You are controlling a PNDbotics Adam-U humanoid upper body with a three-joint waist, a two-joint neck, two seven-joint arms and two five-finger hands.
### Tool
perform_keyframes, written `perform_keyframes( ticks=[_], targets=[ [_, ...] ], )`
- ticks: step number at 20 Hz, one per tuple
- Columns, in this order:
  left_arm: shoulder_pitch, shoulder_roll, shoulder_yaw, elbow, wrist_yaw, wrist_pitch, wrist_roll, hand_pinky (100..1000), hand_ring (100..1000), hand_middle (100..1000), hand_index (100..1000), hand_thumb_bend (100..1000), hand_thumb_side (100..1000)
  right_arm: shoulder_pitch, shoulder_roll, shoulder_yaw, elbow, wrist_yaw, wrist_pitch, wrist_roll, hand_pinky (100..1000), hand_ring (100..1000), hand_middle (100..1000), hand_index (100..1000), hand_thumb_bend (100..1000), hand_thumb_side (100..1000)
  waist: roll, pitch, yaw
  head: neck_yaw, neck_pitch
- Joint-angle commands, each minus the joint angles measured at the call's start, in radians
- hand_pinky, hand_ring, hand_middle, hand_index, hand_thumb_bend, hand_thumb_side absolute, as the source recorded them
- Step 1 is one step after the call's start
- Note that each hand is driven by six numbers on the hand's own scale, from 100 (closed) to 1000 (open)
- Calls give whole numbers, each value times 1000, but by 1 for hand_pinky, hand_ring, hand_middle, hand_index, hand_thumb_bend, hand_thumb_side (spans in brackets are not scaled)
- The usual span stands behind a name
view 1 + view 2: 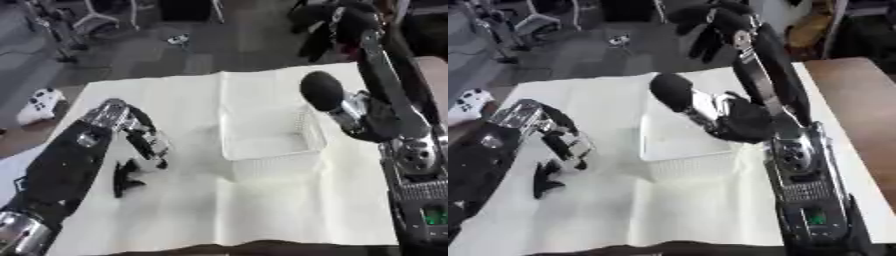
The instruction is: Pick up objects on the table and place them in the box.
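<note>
A white mesh box [267, 137] stands on the white cloth [262, 210] at the middle of the table; I see nothing inside it. A small black object [124, 178] with forked ends lies on the cloth left of the box. My left hand [144, 140] hangs just above and right of it, fingers relaxed and pointing down, holding nothing. My right hand [710, 25] is raised high beyond the table's far edge, its black fingers hanging loose and empty. A rounded black part of the right arm [322, 90] juts over the box's far right corner.
A white game controller [39, 105] lies off the cloth at the far left. A brown tabletop [850, 100] shows to the right of the cloth. Chairs and stands fill the floor behind the table. My right arm [807, 200] runs along the cloth's right side.
</note>
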Motion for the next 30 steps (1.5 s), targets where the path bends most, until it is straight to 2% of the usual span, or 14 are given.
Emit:
perform_keyframes(
  ticks=[1,6,9,10,11,12,13,14,16,17,19,20,21,30],
  targets=[
    [-17,11,19,6,-24,9,11,937,1000,1000,1000,537,1000,-23,6,1,-7,-1,-3,7,457,508,617,769,749,1000,-2,-9,-2,12,-19],
    [-6,-2,34,26,-48,27,44,893,970,967,981,450,1000,-27,8,0,-7,-1,-7,10,458,508,614,767,746,1000,-4,-5,-6,10,-31],
    [9,-15,42,31,-48,42,93,786,864,871,927,334,995,-25,11,1,-7,-2,-7,13,457,507,611,767,747,1000,-4,-5,-4,12,-36],
    [13,-18,44,34,-48,46,108,817,891,895,939,365,1000,-26,11,1,-7,-3,-7,14,457,507,612,768,748,1000,-4,-5,-4,13,-38],
    [16,-20,45,36,-46,51,127,663,757,775,855,153,881,-26,11,1,-7,-3,-8,13,457,506,608,767,745,1000,-4,-4,-4,13,-40],
    [20,-22,47,36,-43,58,151,613,707,735,820,100,846,-27,12,0,-7,-4,-8,12,456,505,607,766,744,1000,-4,-4,-4,13,-40],
    [23,-24,48,39,-39,64,173,513,605,640,731,100,686,-29,12,0,-7,-4,-9,11,456,504,604,765,741,1000,-4,-3,-5,11,-40],
    [27,-26,49,43,-32,69,191,468,564,598,668,100,610,-29,12,0,-7,-5,-10,9,456,504,603,765,742,1000,-5,-3,-5,9,-41],
    [30,-27,48,49,-20,74,221,386,495,527,578,100,558,-30,11,1,-7,-8,-11,9,455,503,601,765,743,1000,-5,-2,-5,7,-42],
    [31,-26,47,46,-14,74,239,261,392,411,431,100,501,-29,11,1,-7,-8,-11,9,454,502,599,765,745,1000,-5,-2,-5,6,-43],
    [34,-21,45,34,-6,74,287,145,283,295,326,100,469,-29,9,0,-7,-9,-10,10,453,502,598,765,747,1000,-6,-2,-4,6,-43],
    [35,-18,44,30,-3,73,312,100,171,174,251,100,455,-27,9,0,-7,-10,-9,11,453,501,597,764,749,1000,-5,-3,-3,8,-39],
    [35,-15,44,24,2,72,341,100,104,106,217,100,449,-25,8,1,-7,-11,-9,13,453,501,596,764,749,1000,-5,-4,-2,9,-36],
    [-16,27,36,-19,41,94,462,100,100,100,182,100,463,-19,1,1,-7,-15,-9,23,454,500,591,761,747,1000,-3,-12,6,13,-27]
  ],
)
